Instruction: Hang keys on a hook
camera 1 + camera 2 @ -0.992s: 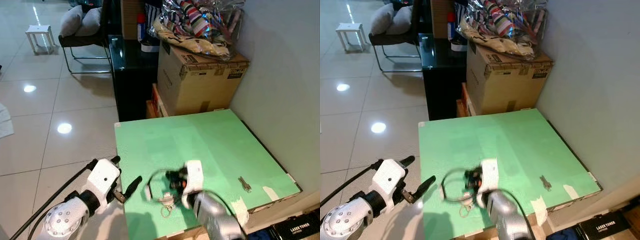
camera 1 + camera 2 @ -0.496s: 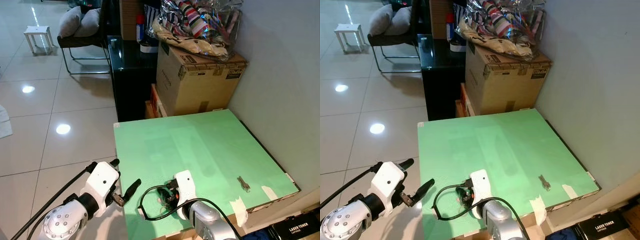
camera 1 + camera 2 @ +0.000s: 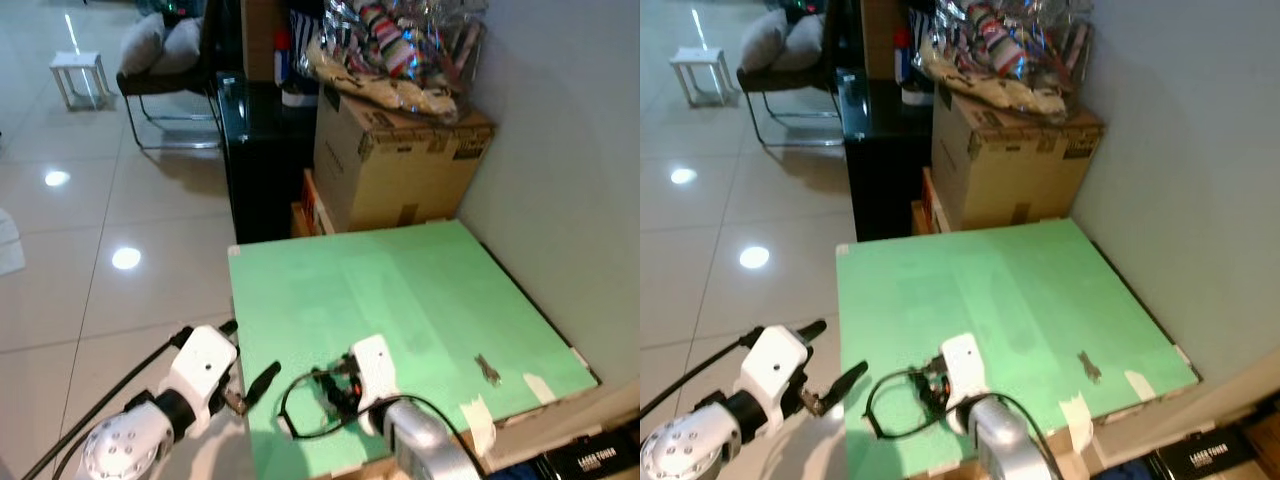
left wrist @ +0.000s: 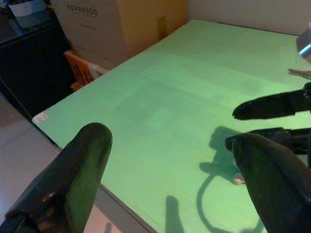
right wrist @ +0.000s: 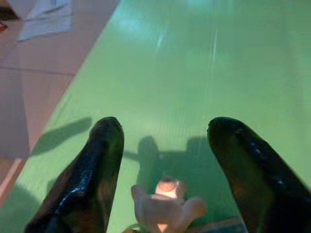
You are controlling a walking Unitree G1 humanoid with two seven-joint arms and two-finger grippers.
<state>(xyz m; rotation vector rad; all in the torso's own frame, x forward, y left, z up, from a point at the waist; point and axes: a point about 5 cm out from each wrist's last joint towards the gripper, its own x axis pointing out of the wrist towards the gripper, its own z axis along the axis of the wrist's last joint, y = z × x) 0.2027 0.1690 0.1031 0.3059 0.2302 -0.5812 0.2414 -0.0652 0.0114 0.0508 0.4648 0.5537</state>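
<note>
- The right claw [image 5: 163, 160] hangs low over the near part of the green bench [image 3: 400, 290], fingers spread wide apart and gripping nothing.
- Between those fingers, at the near end of the right wrist view, sits a small pale charm [image 5: 164, 208] that looks like a little figure; it rests on the bench, and I cannot tell whether either finger touches it.
- In the left eye view the right claw [image 3: 335, 388] shows as a dark tangle just ahead of the white wrist block, with a black cable [image 3: 300, 415] looping from it across the bench's near edge.
- The keys themselves cannot be made out clearly under the claw; they are blurred and partly hidden there.
- A small bunch of keys lies flat on the bench toward its right near corner, well apart from the right claw.
- Two strips of pale tape [image 3: 478, 424] sit along the bench's near right edge.
- The left claw [image 3: 248, 385] is held beside the bench's left edge, out over the tiled floor [image 3: 90, 250], fingers open and empty.
- Beyond the bench's far edge stands a cardboard box [image 3: 400, 150] with a heap of striped cloth [image 3: 395, 50] on top.
- Left of the box is a black cabinet [image 3: 255, 150]; farther off on the floor are a chair [image 3: 165, 60] with cushions and a small white stool [image 3: 78, 75].
- A plain grey wall [image 3: 570, 150] runs along the bench's right side.
</note>
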